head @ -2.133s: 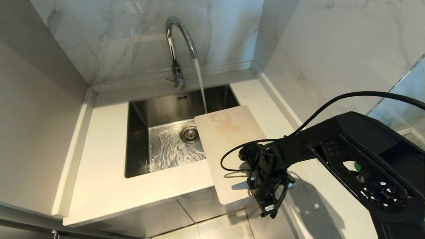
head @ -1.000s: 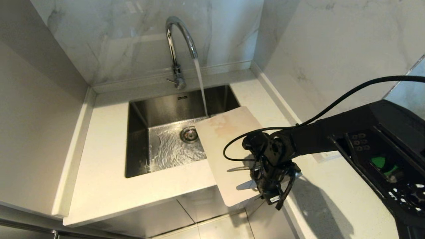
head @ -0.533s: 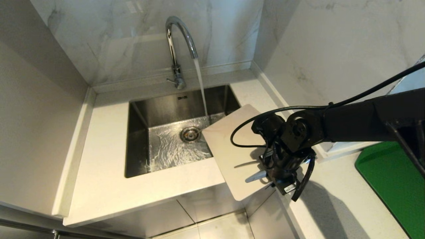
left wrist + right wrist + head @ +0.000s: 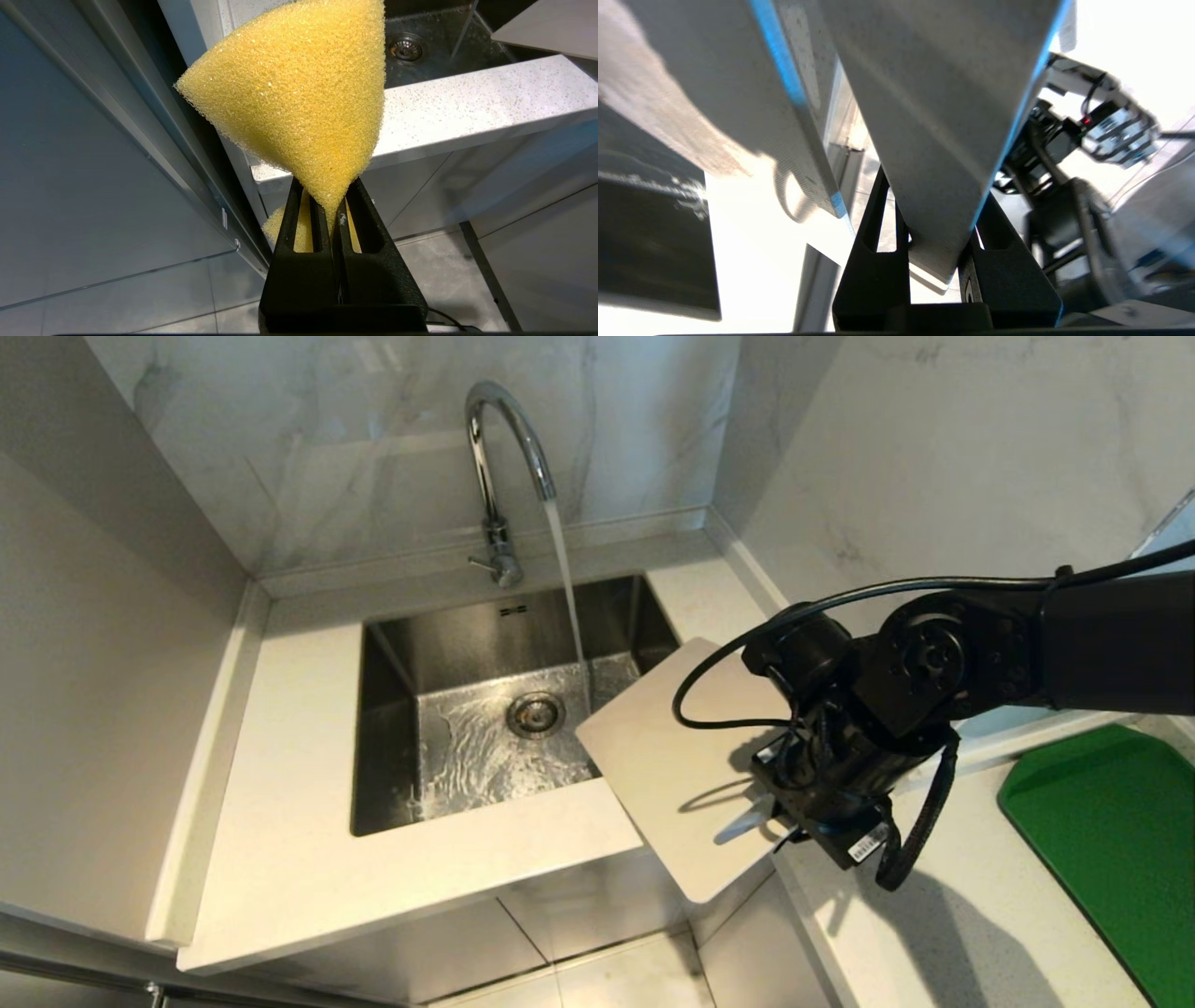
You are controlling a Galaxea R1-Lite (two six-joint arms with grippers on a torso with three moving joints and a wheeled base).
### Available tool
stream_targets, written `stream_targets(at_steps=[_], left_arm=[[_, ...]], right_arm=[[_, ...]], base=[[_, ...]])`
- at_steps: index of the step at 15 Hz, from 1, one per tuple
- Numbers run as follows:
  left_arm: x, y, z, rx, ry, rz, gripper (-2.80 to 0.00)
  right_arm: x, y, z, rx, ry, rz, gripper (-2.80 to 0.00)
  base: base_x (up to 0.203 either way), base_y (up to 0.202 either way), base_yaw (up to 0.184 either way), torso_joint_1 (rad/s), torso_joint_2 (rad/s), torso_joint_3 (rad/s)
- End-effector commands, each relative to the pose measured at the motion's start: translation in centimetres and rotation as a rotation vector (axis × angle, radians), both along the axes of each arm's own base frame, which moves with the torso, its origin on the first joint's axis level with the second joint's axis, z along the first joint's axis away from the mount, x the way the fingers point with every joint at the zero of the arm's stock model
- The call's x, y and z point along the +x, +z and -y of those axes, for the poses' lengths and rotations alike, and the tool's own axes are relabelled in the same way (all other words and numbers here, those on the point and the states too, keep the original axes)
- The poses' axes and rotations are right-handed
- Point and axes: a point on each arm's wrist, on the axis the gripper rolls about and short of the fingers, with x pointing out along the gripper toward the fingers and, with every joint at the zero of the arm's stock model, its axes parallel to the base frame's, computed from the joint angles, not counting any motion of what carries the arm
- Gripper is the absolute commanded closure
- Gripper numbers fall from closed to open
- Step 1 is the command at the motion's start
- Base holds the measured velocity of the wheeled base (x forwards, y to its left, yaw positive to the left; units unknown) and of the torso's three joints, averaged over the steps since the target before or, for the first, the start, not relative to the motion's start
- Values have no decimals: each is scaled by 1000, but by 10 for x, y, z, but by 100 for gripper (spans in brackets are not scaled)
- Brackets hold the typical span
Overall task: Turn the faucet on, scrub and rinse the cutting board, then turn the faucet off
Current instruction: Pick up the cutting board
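The chrome faucet (image 4: 495,457) runs, and its stream falls into the sink (image 4: 392,728) just left of the cutting board. The cream cutting board (image 4: 672,756) hangs tilted over the sink's right rim and the counter's front edge. My right gripper (image 4: 775,821) is shut on its near right edge. In the right wrist view the board (image 4: 934,116) sits clamped between the right gripper's (image 4: 931,233) black fingers. My left gripper (image 4: 332,205) is shut on a yellow sponge (image 4: 303,93), held above the counter's front edge and out of the head view. A corner of the board (image 4: 551,23) shows above the counter there.
Marble walls close in behind and to the right of the sink. A green mat (image 4: 1102,840) lies on the counter at the far right. The white counter (image 4: 280,803) runs left of the sink, with tiled floor below its front edge.
My right arm has swung right and risen with the board in its grip. The board has turned and its far corner has drawn away from the stream. The water keeps running.
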Motion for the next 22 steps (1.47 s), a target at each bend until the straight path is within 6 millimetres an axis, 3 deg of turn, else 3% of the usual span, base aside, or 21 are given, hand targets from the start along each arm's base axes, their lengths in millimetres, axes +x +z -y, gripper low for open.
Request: stream_targets(at_steps=[1,8,14,17,22], left_arm=[[0,0,0,0,1,2,0],[0,0,0,0,1,2,0],[0,0,0,0,-8,2,0],[0,0,-3,0,-135,2,0],[0,0,0,0,1,2,0]], right_arm=[[-10,16,7,-6,21,27,0],[-18,34,17,-114,235,85,0],[-4,54,22,-152,294,227,0],[0,59,37,-166,266,241,0],[-8,72,46,-153,305,282,0]], base=[[0,0,0,0,0,0],[0,0,0,0,0,0],[0,0,0,0,0,0],[0,0,0,0,0,0],[0,0,0,0,0,0]])
